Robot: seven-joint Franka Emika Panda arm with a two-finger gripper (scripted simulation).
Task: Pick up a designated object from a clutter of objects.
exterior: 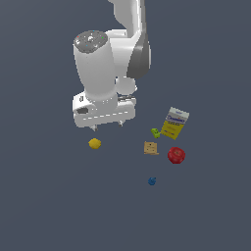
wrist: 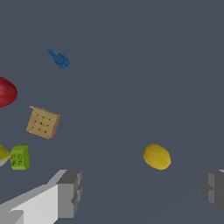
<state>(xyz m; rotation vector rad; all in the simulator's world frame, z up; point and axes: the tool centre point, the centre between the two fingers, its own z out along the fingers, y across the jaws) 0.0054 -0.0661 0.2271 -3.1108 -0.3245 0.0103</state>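
Note:
The small yellow lemon [exterior: 94, 143] lies on the dark grey floor, apart from the rest of the clutter, toward the exterior view's left. My gripper [exterior: 107, 126] hangs above the floor, open and empty, its fingertips [exterior: 94, 127] well above the lemon. In the wrist view the lemon [wrist: 156, 156] lies between the two wide-apart fingers [wrist: 69, 192], closer to one finger. The red apple [exterior: 176, 155], the yellow-and-white box [exterior: 175, 122], the tan cracker piece [exterior: 151, 148], the tiny green thing [exterior: 155, 132] and the tiny blue thing [exterior: 152, 181] lie toward the exterior view's right.
The white arm [exterior: 105, 59] rises above the gripper. In the wrist view the cracker piece [wrist: 43, 123], the green thing [wrist: 19, 157], the blue thing [wrist: 59, 59] and the apple's edge [wrist: 6, 92] show together, away from the lemon.

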